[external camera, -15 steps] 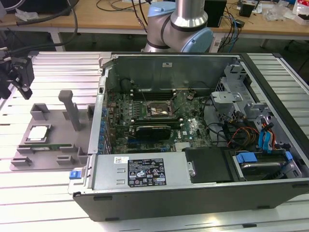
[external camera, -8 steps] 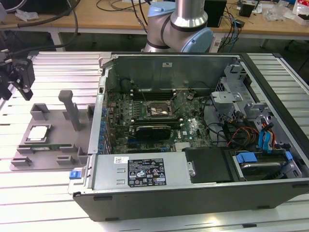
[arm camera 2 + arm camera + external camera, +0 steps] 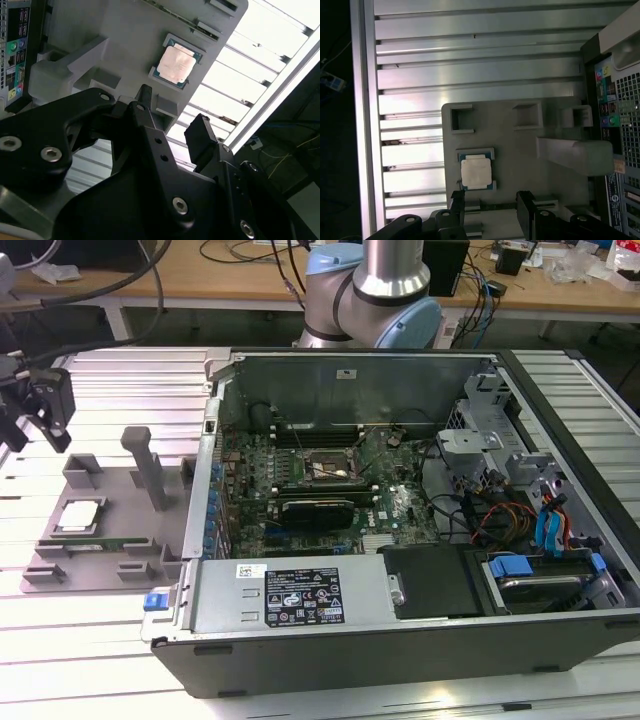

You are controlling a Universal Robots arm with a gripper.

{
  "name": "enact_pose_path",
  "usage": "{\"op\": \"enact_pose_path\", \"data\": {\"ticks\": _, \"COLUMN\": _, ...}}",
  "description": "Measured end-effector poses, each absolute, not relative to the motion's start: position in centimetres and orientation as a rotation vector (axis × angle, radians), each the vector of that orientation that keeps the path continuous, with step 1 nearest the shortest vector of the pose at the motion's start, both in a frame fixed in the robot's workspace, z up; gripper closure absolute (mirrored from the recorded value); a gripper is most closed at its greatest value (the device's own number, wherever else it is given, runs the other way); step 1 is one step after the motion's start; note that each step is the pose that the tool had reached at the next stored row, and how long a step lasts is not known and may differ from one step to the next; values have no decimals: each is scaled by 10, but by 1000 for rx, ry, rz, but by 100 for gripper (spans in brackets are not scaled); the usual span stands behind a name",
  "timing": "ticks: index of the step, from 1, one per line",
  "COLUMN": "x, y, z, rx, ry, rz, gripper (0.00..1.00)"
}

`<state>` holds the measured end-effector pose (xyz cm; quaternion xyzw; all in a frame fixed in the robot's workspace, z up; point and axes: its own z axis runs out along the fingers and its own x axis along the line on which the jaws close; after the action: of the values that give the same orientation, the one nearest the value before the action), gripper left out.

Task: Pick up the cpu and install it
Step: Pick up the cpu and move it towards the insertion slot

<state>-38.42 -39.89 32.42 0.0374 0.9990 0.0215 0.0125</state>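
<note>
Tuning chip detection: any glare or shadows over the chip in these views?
Exterior view: chip reads pale, table slats blow out white. Second wrist view: chip top throws a pinkish glare, claw is a dark silhouette. First wrist view: chip evenly lit, no shadow across it, slats streaked bright.

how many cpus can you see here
1. The cpu sits in a recess of the grey tray, at the exterior view's left beside the open computer case. Another could lie hidden inside the case; I cannot tell.

An open computer case point(image 3: 400, 652) is lying on a slatted metal table point(image 3: 90, 660), exposing its motherboard point(image 3: 250, 475); a grey tray point(image 3: 110, 490) is sitting just beside it.
</note>
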Motion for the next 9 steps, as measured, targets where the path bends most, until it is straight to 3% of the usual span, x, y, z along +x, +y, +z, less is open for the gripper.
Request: {"op": "enact_pose_path", "data": {"ticks": 9, "x": -384, "y": -399, "z": 321, "rx": 117, "ry": 3114, "rz": 67, "gripper": 46}}
